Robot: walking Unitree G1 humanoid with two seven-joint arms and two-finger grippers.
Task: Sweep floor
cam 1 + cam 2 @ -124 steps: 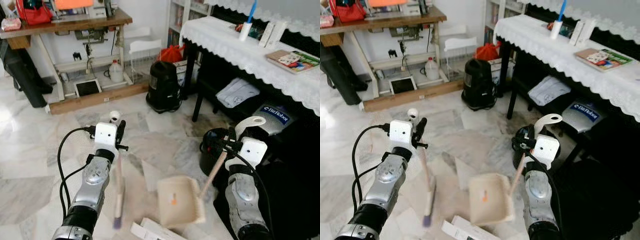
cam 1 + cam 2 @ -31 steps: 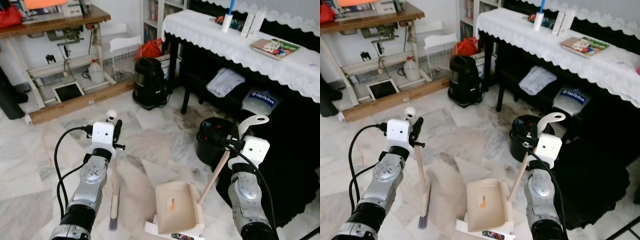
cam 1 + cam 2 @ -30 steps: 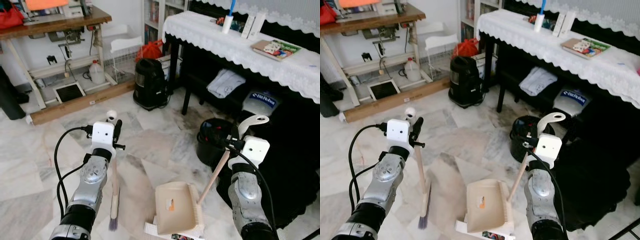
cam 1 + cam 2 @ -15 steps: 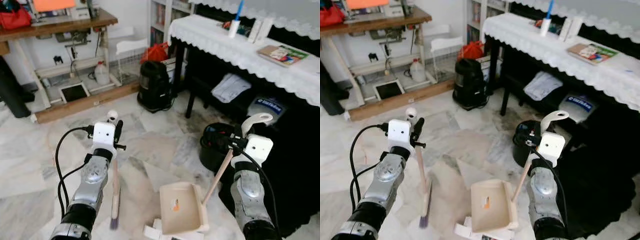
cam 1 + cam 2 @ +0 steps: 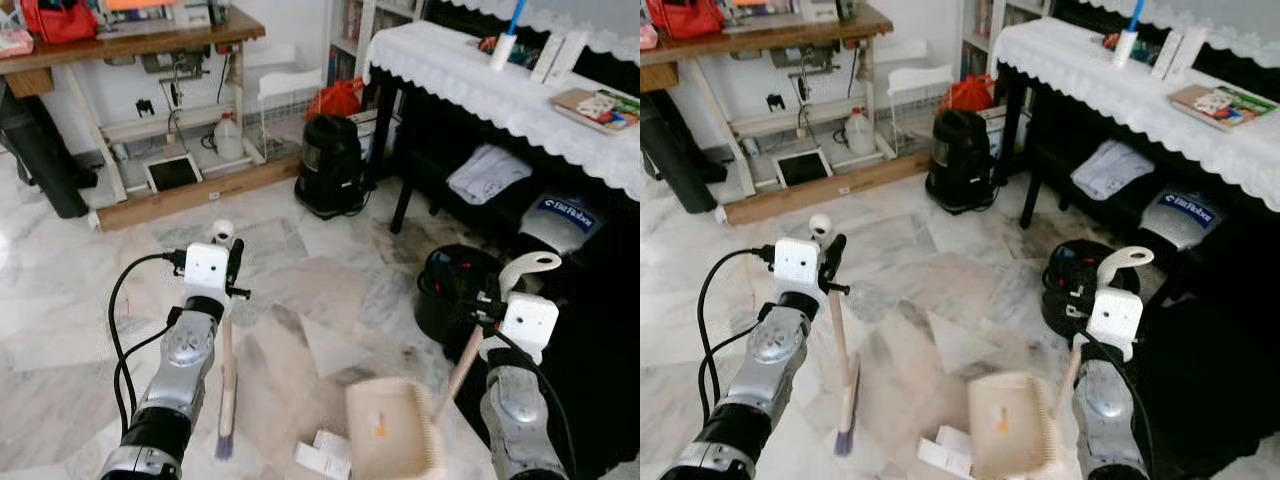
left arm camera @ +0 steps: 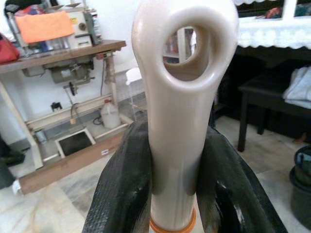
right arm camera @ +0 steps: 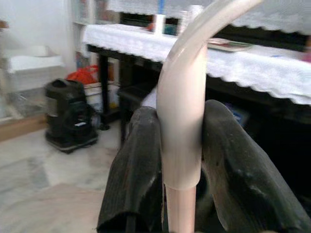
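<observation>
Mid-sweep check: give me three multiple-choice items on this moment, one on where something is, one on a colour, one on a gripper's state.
1. Where is the dustpan?
A. on the white-clothed table
B. low over the floor, before the right arm
C. inside the black bin

2. What colour is the broom handle's top?
A. cream
B. green
C. blue

3. How is the left gripper?
A. open, holding nothing
B. shut on the broom
C. shut on a bottle

Answers: 1 B, it hangs by its stick from the right gripper. 2 A, the looped end is cream. 3 B, both black fingers press the handle.
</observation>
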